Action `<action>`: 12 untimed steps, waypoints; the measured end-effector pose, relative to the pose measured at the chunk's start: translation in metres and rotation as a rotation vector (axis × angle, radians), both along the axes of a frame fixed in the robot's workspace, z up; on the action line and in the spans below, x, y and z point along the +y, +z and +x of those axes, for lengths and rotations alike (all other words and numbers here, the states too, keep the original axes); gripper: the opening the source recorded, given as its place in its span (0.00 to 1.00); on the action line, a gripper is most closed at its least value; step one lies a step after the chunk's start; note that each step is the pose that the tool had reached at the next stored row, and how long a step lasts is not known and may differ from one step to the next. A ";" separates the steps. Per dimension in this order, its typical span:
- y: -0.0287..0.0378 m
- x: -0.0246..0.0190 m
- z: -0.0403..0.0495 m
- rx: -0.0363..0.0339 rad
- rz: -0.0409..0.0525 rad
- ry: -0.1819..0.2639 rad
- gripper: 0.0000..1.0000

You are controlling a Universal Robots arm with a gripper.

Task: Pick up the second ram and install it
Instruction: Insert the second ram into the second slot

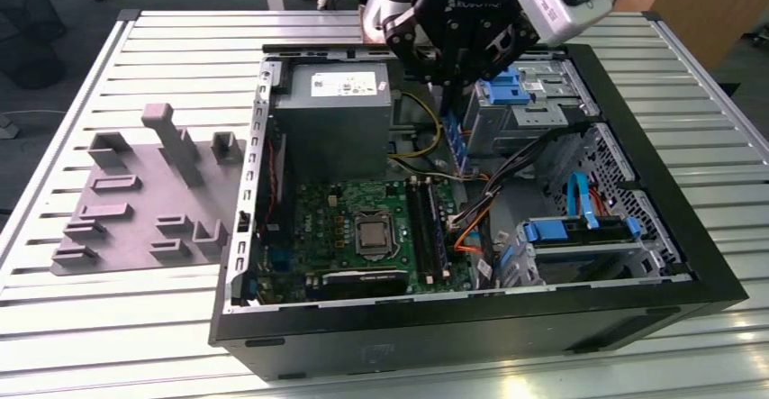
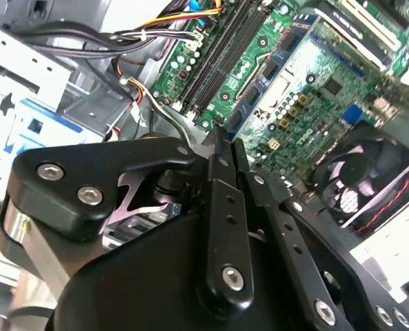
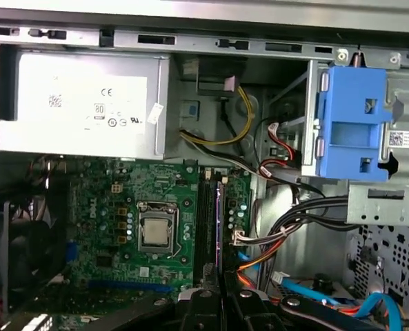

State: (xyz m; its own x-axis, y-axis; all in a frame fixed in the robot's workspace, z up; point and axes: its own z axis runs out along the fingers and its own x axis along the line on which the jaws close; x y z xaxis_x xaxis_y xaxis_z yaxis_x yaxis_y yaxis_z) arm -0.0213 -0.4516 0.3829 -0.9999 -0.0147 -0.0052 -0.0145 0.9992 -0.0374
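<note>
Near, on the motherboard point(image 1: 360, 228), one stick is seen seated in the slots point(image 1: 423, 223). Farther back, the gripper point(image 1: 455, 88) hangs over the case point(image 1: 673, 264), fingers point(image 2: 221, 148) clamped together on the second ram point(image 1: 453, 133), held upright, not yet installed.

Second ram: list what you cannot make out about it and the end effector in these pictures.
Exterior view: the end effector hides the upper end of the second ram, so the hold is unclear.
First wrist view: the ram is edge-on; chips hidden.
</note>
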 end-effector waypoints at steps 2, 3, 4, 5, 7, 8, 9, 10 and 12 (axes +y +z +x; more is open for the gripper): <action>-0.0003 0.0000 0.0001 0.0000 -0.0001 -0.014 0.14; -0.0005 0.0000 0.0001 0.0001 -0.0001 -0.016 0.14; -0.0005 0.0000 0.0002 0.0001 -0.0001 -0.016 0.14; -0.0007 0.0000 0.0002 0.0000 0.0000 -0.016 0.14; -0.0014 0.0001 0.0002 -0.0001 0.0003 -0.016 0.14; -0.0020 0.0000 0.0002 0.0000 0.0002 -0.016 0.14; -0.0028 0.0000 0.0002 0.0000 0.0002 -0.016 0.14; -0.0040 0.0000 0.0002 0.0000 0.0001 -0.016 0.14; -0.0067 0.0000 0.0002 0.0000 0.0000 -0.016 0.14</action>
State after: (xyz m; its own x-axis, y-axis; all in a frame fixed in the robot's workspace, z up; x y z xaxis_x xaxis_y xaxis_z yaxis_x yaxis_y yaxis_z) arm -0.0211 -0.4516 0.3762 -1.0000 0.0013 -0.0051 0.0015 0.9993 -0.0373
